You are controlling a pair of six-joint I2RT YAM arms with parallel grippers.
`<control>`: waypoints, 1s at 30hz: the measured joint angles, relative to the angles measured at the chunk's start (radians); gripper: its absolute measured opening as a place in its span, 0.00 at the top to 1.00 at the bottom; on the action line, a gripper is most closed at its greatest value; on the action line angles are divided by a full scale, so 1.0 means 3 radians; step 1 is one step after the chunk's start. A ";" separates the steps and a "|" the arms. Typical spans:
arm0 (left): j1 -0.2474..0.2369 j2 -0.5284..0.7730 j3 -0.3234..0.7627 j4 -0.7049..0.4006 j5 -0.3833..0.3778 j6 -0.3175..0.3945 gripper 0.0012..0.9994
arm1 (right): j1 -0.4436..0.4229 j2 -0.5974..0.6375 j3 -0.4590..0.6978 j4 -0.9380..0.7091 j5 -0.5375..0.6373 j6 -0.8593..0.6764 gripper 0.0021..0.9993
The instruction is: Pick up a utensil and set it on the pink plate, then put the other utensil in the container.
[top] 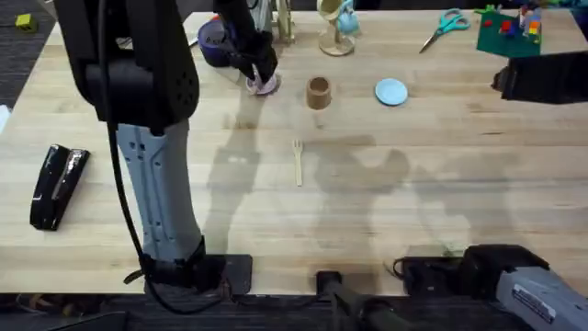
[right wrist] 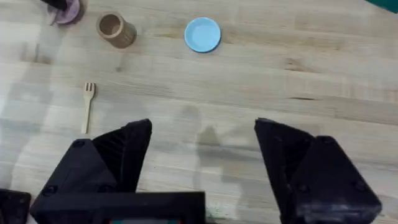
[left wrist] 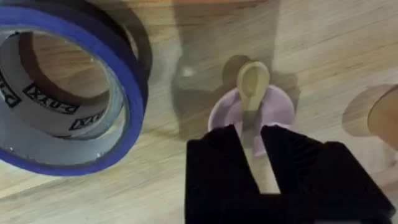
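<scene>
My left gripper (left wrist: pixel 252 146) is shut on the thin handle of the pale wooden spoon (left wrist: pixel 253 84). The spoon's bowl hangs just over the far rim of the small pink plate (left wrist: pixel 277 109), which is at the back of the table (top: pixel 266 86). The brown cup (top: pixel 318 92) stands just right of the plate. The wooden fork (top: pixel 298 161) lies flat on the table in front of the cup. My right gripper (right wrist: pixel 202 162) is open and holds nothing, high over the right of the table, with the fork (right wrist: pixel 87 107) and the cup (right wrist: pixel 115 28) off to its left.
A blue tape roll (left wrist: pixel 62 93) lies close beside the pink plate. A light-blue plate (top: pixel 391 91) sits right of the cup. A black stapler (top: pixel 57 184) is at the left, with scissors (top: pixel 446 23) and a green brick plate (top: pixel 510 32) at the back right.
</scene>
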 joint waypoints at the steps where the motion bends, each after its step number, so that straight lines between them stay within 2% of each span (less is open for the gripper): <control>1: 0.0000 0.0000 0.0000 -0.0001 0.0000 0.0000 0.74 | 0.0000 0.0000 0.0000 0.0000 0.0000 0.0000 0.00; 10: 0.0000 -0.0075 -0.0001 -0.0100 0.0000 0.0002 0.66 | 0.0000 0.0000 0.0000 0.0000 0.0000 0.0000 0.00; 19: 0.0000 -0.0612 0.0000 -0.0374 0.0000 0.0003 0.53 | 0.0000 0.0000 0.0000 0.0000 0.0000 0.0000 0.00; 22: 0.0000 -0.0770 0.0000 -0.0494 0.0002 0.0004 0.44 | 0.0000 0.0000 0.0000 0.0000 0.0000 0.0000 0.00; 25: 0.0000 -0.0890 0.0000 -0.0646 0.0030 0.0026 0.30 | 0.0000 0.0000 0.0000 0.0000 0.0000 0.0000 0.00; 27: 0.0000 -0.0959 0.0000 -0.0728 0.0061 0.0032 0.26 | 0.0000 0.0000 0.0000 0.0000 0.0000 0.0000 0.00; 28: -0.0001 -0.0992 0.0000 -0.0758 0.0073 0.0038 0.19 | 0.0000 0.0000 0.0000 0.0000 0.0000 0.0000 0.00; 30: -0.0005 -0.1081 0.0000 -0.0833 0.0086 0.0044 0.15 | 0.0000 0.0000 0.0000 0.0000 0.0000 0.0000 0.00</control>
